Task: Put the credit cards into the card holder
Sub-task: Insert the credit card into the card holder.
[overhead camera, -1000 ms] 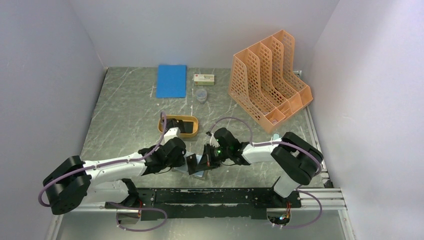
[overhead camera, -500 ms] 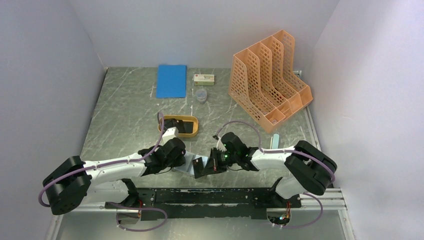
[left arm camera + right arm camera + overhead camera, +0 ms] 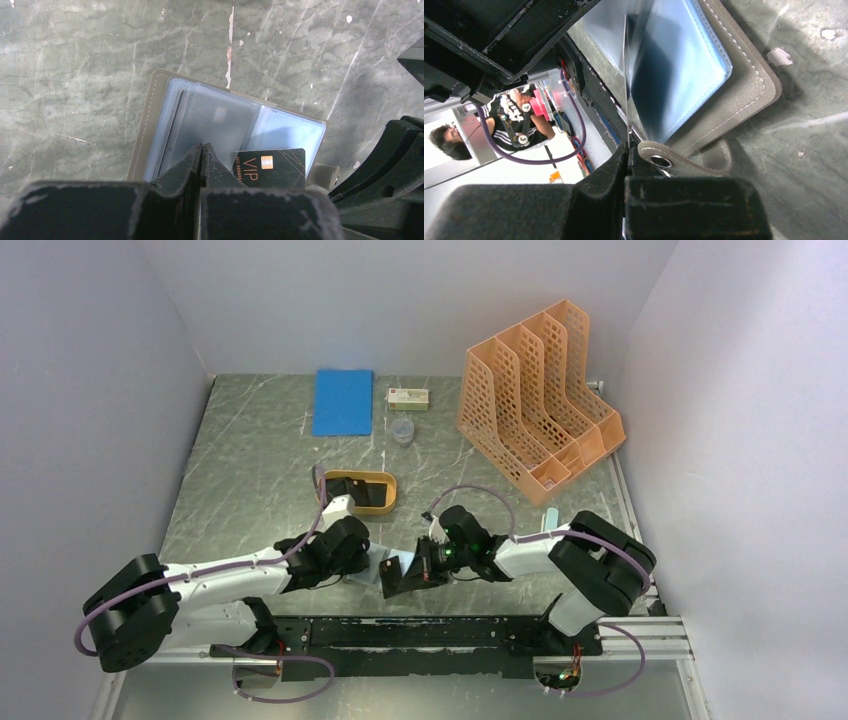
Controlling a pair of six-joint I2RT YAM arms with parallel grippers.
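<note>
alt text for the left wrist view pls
The left gripper, shut, appears to pinch a clear sleeve of the open card holder on a marble table. A black VIP credit card shows at its lower right.

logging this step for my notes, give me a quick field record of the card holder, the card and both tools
card holder: open on the table, clear sleeves showing
left tool: shut, pinching a clear sleeve
right tool: shut on the credit card
credit card: black, marked VIP, over the sleeves; whether inside one is unclear
orange tray: beyond the left tool, dark inside
</note>
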